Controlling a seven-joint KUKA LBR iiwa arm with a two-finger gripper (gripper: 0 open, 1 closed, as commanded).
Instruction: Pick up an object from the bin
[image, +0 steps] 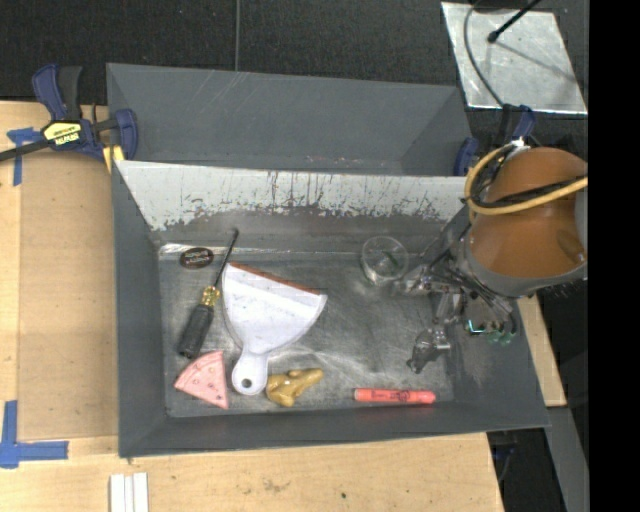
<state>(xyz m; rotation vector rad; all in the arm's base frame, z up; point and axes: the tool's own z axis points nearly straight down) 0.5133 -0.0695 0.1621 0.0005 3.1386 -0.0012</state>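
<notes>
Just near-left of my gripper (428, 355) lies a slim red marker (395, 397), flat on the bin floor (365, 330); open or closed, I cannot tell.

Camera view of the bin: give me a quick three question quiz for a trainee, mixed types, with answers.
1. True or false: the black-handled screwdriver lies left of the white scoop.
2. Which lies nearest the gripper? A pink wedge, B red marker, C gold figure.
3. Fill in: in this view the gripper hangs over the bin's ___ side.
Key: 1 true; 2 B; 3 right.
</notes>
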